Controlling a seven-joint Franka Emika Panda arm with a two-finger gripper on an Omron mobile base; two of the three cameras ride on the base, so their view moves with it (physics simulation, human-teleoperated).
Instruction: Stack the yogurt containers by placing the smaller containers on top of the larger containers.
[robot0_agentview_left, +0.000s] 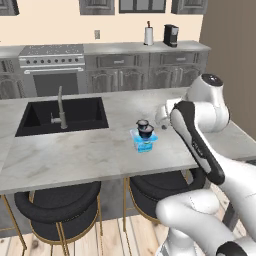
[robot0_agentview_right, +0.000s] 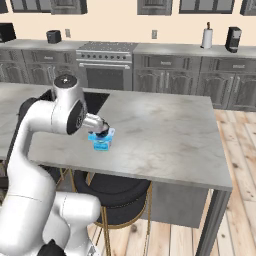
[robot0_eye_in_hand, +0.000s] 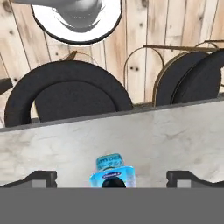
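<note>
The light-blue larger container (robot0_agentview_left: 144, 145) stands on the island counter (robot0_agentview_left: 90, 155) near its front edge. One dark smaller container (robot0_agentview_left: 146, 132) sits on top of it. A second dark cup (robot0_agentview_left: 142, 123) stands just behind; whether it rests on the tub or the counter I cannot tell. In the hand view my gripper (robot0_eye_in_hand: 111, 178) is open, its fingertips (robot0_eye_in_hand: 41, 177) spread wide to either side of the blue tub (robot0_eye_in_hand: 113, 171) and the dark cup (robot0_eye_in_hand: 113, 183), with nothing held. In the right base view the hand hovers close over the tub (robot0_agentview_right: 101, 144) and the cup (robot0_agentview_right: 104, 133).
A black sink (robot0_agentview_left: 62, 116) with a faucet (robot0_agentview_left: 61, 107) lies left of the tub. Black stools (robot0_agentview_left: 57, 205) stand under the counter's front edge. A stove (robot0_agentview_left: 52, 67), a paper towel roll (robot0_agentview_left: 148, 35) and a coffee machine (robot0_agentview_left: 171, 35) line the back wall.
</note>
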